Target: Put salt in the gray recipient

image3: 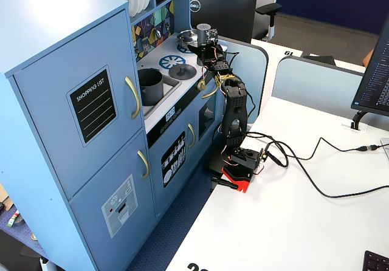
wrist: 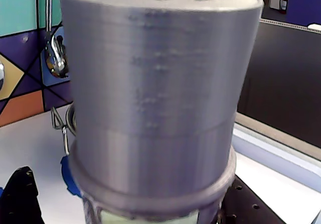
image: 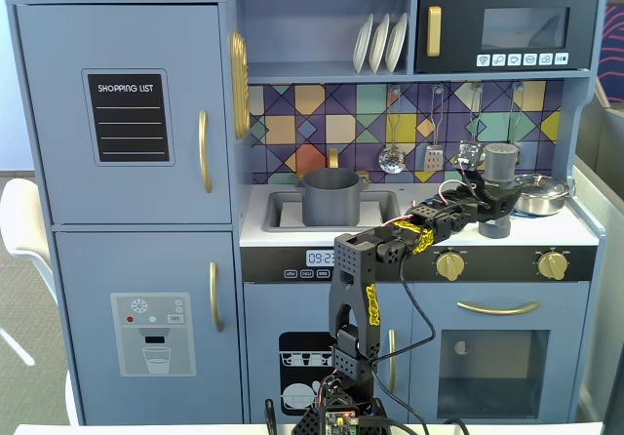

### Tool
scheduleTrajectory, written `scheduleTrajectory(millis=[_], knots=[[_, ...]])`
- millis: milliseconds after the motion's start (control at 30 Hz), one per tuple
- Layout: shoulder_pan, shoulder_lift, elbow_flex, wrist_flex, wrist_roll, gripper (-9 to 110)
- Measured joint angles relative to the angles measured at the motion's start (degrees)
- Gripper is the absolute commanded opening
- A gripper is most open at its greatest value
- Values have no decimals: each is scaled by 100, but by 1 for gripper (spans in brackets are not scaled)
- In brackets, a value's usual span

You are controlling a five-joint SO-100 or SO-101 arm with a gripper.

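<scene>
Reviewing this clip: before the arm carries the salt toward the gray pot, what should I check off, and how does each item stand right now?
1. Gripper around the salt: ok, the shaker sits between the fingers in a fixed view.
2. Grip firm: cannot tell; the wrist view is filled by the cap and the pads are hidden.
3. Salt upright: ok, it stands vertical in both fixed views.
4. Gray pot open: ok, no lid on it; the flat lid lies on the counter.
5. Pot placement: ok, it stands in the sink, left of the arm in a fixed view.
6. Steel pan beside the salt: cannot tell whether they touch.
</scene>
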State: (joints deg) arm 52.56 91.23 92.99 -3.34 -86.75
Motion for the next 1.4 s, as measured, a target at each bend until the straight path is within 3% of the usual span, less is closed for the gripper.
scheduleTrajectory(millis=[67,167,367,667,833,1100,1400], knots=[[0,-141,-176,0,0,36],[-18,-352,-431,-18,-9,2],[-246,-422,-527,-53,97,0],[-729,229,-527,-589,1811,0],[-1318,1160,-527,272,3463,0],[-2751,1978,-527,2540,7189,0],[-4368,2057,-598,3217,11039,0]])
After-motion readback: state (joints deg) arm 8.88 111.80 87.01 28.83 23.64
